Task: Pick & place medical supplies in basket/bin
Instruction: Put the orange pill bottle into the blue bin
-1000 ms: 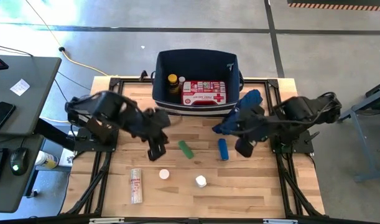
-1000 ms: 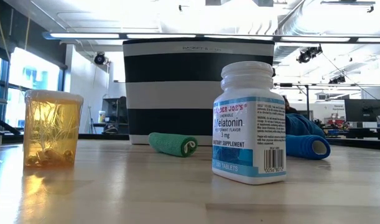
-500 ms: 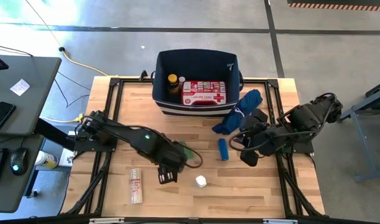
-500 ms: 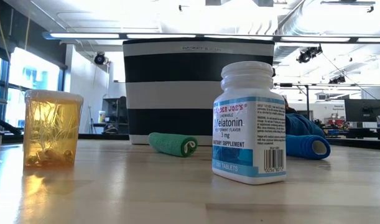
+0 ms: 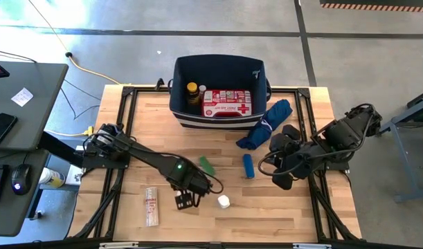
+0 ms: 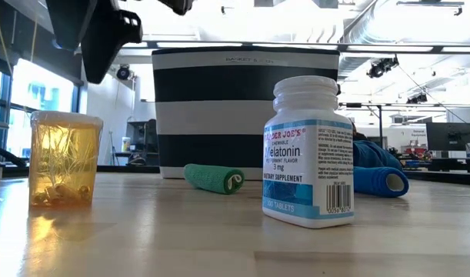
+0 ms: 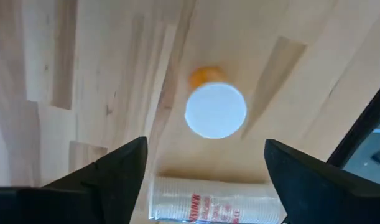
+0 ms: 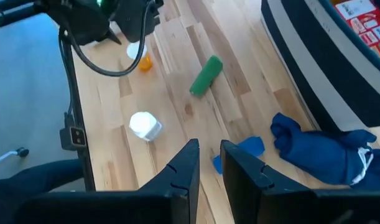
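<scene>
The amber bottle [image 7: 215,109] stood upright with a white cap, seen under the wide-open, empty left gripper [image 7: 205,167]; the low view showed its yellow body.

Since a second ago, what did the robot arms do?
The left claw came down lower over the table, opened wide, and now hangs over the white-capped orange bottle. The right claw pulled back toward its own side, fingers close together. The green roll, blue roll and white bottle stayed put.
</scene>
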